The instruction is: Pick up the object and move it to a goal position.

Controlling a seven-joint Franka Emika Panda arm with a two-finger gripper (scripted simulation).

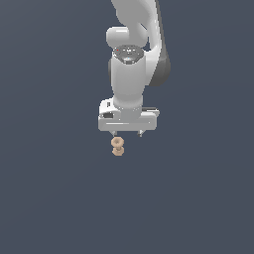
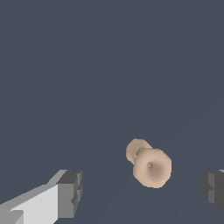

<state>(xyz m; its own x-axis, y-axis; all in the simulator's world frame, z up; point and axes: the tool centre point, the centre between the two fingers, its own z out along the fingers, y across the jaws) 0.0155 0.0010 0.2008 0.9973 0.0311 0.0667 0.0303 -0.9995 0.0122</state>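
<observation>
The object (image 1: 117, 147) is a tiny tan piece shaped like two joined rings, lying on the plain dark grey ground. In the exterior view it sits just below the gripper (image 1: 127, 134), toward the exterior view's left, close under one of the short fingertips (image 1: 115, 133). The gripper is white, points straight down and is open and empty. In the wrist view the object (image 2: 149, 163) shows between the two dark finger pads (image 2: 70, 192), apart from both and not touched. The gripper (image 2: 142, 190) stands wide open around that gap.
The white arm (image 1: 130, 74) rises from the gripper to the upper edge of the exterior view. The ground (image 1: 49, 198) is a uniform dark grey surface with no other objects, edges or goal marker showing.
</observation>
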